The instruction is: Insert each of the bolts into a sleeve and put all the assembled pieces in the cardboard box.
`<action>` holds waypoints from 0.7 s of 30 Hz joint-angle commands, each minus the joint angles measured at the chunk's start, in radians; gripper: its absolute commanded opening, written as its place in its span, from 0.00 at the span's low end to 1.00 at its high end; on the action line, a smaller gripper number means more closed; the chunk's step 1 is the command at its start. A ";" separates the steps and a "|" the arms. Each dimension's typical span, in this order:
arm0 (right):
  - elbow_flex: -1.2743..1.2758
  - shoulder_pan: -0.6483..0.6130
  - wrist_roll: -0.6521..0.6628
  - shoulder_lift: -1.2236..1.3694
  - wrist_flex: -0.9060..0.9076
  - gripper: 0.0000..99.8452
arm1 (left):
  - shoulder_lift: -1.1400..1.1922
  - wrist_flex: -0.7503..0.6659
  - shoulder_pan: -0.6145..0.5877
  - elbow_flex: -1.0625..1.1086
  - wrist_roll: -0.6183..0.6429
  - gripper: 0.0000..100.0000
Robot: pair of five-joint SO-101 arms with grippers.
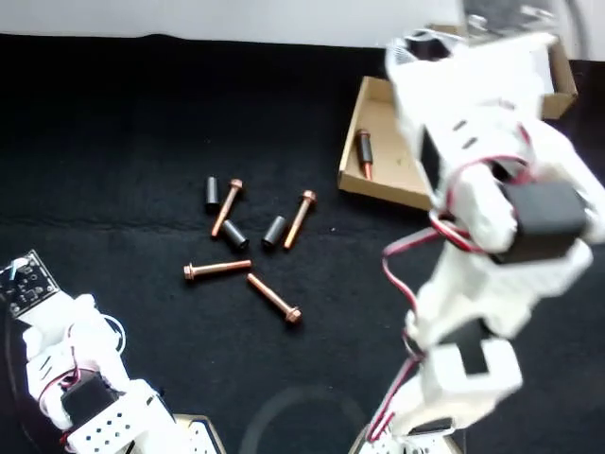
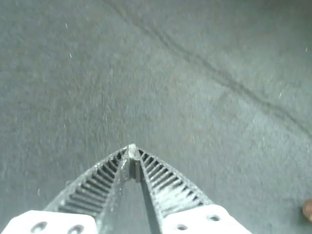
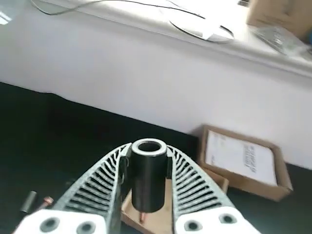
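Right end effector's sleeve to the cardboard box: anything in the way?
Nothing visible. The right end effector holds the sleeve above the open cardboard box. One assembled piece already lies inside, by a wall.

We see two white plastic arms. The right arm (image 1: pixel 473 284) carries black servo blocks (image 1: pixel 541 219) and red, white and black cables (image 1: pixel 389 270); the left arm (image 1: pixel 57 345) likewise. Ribbed fingers (image 3: pixel 192 187) with dark slots join white bases with screw holes (image 3: pixel 192 225).
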 commanded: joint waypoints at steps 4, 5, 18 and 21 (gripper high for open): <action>0.414 0.147 -0.012 -0.390 0.008 0.01 | -0.028 0.106 0.108 0.015 -0.008 0.01; 0.472 0.163 -0.012 -0.440 0.008 0.01 | -0.028 0.115 0.120 0.015 -0.008 0.01; 1.254 0.358 -0.014 -0.981 0.007 0.01 | -0.030 0.137 0.269 0.010 -0.005 0.01; 1.426 0.358 -0.014 -1.112 0.005 0.01 | -0.027 0.144 0.312 -0.042 -0.006 0.01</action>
